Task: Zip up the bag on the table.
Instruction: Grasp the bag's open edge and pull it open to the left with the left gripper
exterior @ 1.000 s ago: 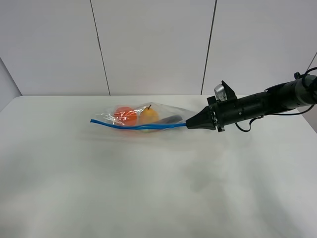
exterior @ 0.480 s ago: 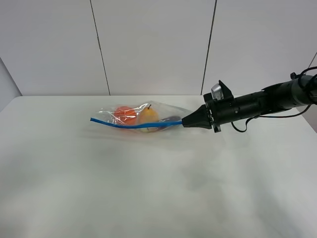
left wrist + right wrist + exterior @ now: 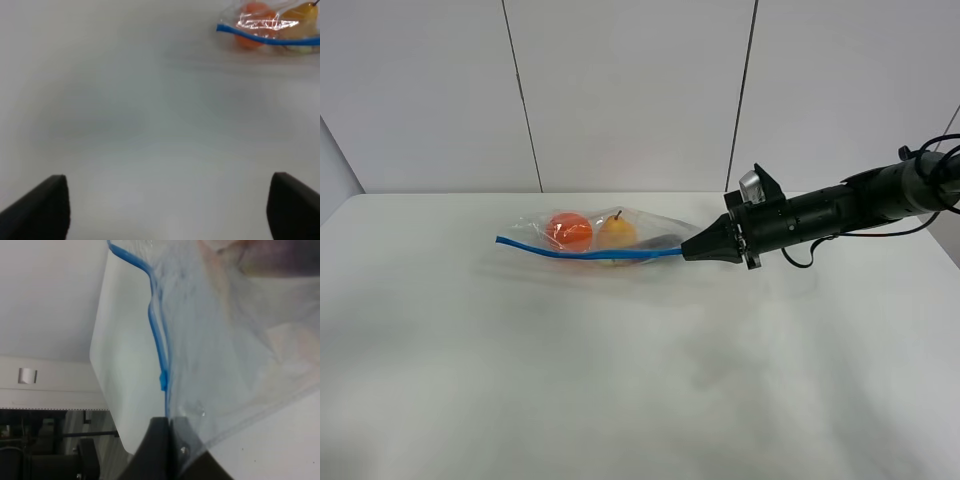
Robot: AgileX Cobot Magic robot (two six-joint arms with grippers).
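The clear crinkly bag (image 3: 620,230) lies on the white table (image 3: 620,380), an orange ball (image 3: 569,231), a yellow pear (image 3: 616,232) and a dark item (image 3: 663,240) showing through it. Its blue strip (image 3: 590,253) runs along the near edge. My right gripper (image 3: 686,253) is shut on the right end of the strip; the right wrist view shows the closed fingers (image 3: 167,440) pinching the bag edge below the blue strip (image 3: 159,347). My left gripper (image 3: 165,210) is open, far from the bag (image 3: 272,25), with only its two dark fingertips (image 3: 42,207) showing.
The right arm (image 3: 840,208) stretches in from the right edge over the table. A grey panelled wall (image 3: 630,90) stands behind the table's far edge.
The right gripper has moved a little to the left along the blue strip, and the bag has shifted slightly left with it.
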